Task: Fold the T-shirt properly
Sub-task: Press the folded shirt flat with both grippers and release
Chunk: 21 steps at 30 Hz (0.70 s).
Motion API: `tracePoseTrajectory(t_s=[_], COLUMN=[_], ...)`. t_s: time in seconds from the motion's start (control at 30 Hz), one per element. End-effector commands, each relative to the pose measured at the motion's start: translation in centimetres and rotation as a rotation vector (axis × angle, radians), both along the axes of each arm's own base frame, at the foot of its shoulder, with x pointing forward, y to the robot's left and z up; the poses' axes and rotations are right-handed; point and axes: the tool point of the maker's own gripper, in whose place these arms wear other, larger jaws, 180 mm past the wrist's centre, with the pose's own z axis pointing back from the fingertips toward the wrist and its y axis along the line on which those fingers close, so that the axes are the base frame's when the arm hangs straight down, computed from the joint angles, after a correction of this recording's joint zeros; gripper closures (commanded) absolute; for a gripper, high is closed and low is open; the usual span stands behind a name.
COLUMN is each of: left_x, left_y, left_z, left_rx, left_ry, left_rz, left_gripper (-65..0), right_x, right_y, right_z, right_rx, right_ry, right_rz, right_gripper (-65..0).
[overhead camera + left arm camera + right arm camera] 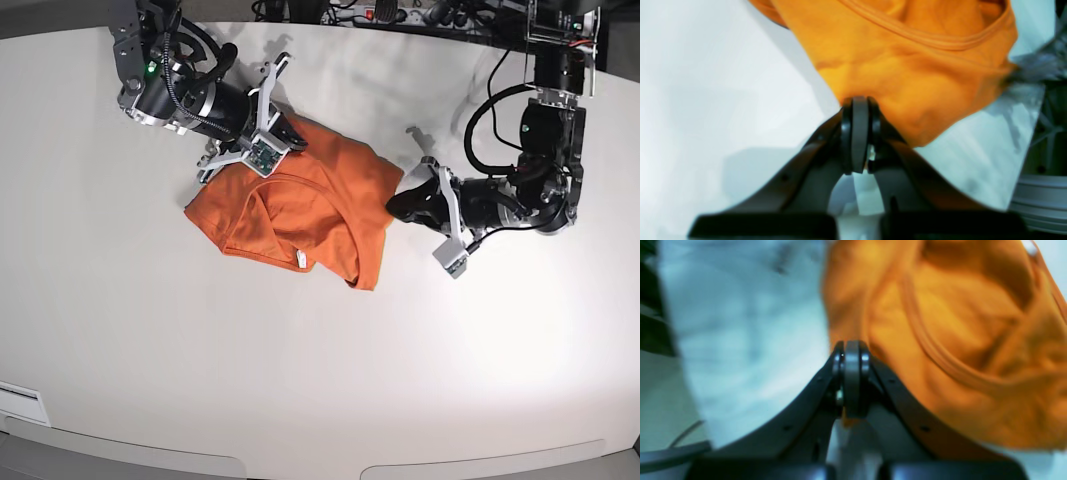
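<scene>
The orange T-shirt [300, 205] lies crumpled on the white table [300, 380], its neck opening up and a small white tag [299, 260] near its front edge. My right gripper [293, 134] is shut on the shirt's back left part. In the right wrist view the pads [851, 373] meet, with orange cloth [957, 350] pinched at the right gripper [851, 344]. My left gripper [396, 206] is shut on the shirt's right edge. In the left wrist view the cloth [907, 60] bunches at the closed tips of the left gripper [859, 100].
Cables and equipment [400, 12] run along the table's back edge. The left arm's body [545, 190] stands at the right, the right arm's body [170, 90] at the back left. A white label [20, 402] sits at the front left corner.
</scene>
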Motion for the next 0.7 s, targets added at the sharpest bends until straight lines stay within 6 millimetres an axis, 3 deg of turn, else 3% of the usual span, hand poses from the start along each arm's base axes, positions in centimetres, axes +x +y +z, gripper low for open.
tracePoseTrajectory(t_s=[0.0, 0.17, 0.4, 0.5, 0.67], left_x=[0.4, -0.9, -2.0, -2.5, -3.0], left_y=[0.0, -0.5, -0.8, -0.4, 0.6], left_z=[1.1, 0.9, 3.6, 5.2, 5.5], left_rx=[-0.029, -0.082, -0.229, -0.294, -0.227], left_ry=[-0.029, 0.014, 0.062, 0.080, 0.071], left_rz=[0.002, -0.008, -0.051, -0.081, -0.119], left_gripper=[0.0, 0.0, 0.0, 0.0, 0.0], right_x=[0.1, -0.1, -0.1, 0.1, 0.7], right_y=[0.2, -1.6, -4.0, -4.1, -1.9], right_z=[0.7, -0.7, -1.9, -1.8, 0.9], right_rx=[0.029, -0.051, -0.132, -0.119, 0.009], right_ry=[-0.027, -0.017, -0.014, -0.017, -0.081], right_rz=[-0.001, -0.072, -0.156, -0.181, -0.145], right_gripper=[0.0, 0.0, 0.0, 0.0, 0.0])
